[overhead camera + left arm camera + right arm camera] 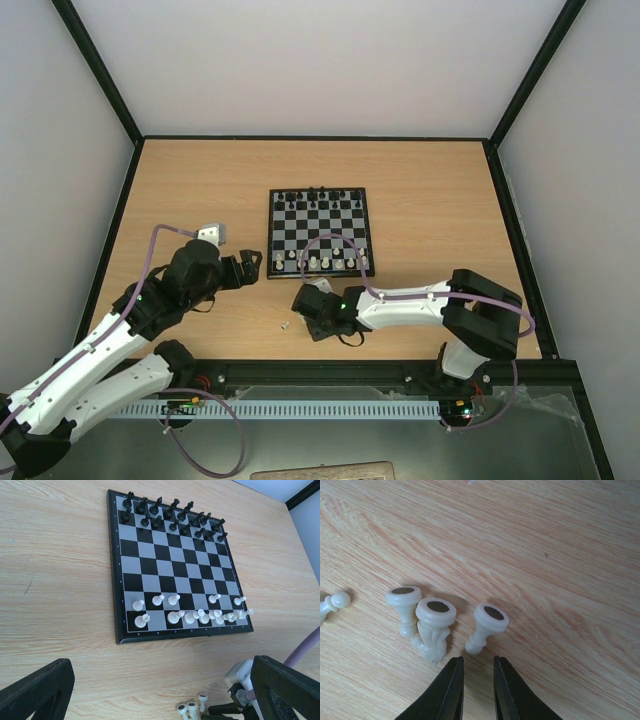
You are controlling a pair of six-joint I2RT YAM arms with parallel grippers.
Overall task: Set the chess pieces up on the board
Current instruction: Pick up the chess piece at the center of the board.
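The right gripper [475, 680], jaws nearly closed and holding nothing, sits just behind three fallen white chess pieces [438, 622] on the bench [560, 555]. Risk: the narrow gap pushes pieces instead of straddling one. The left gripper [150, 700] hangs fully open, the board [172, 565] ahead of it.

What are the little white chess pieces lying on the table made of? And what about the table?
The white chess pieces look like cream plastic: smooth, softly shiny, moulded shapes, each with a dark round pad under its base, maybe felt or a magnet. The table looks like pale wood or a wood-pattern laminate: long grain lines run across it, with a flat matte finish.
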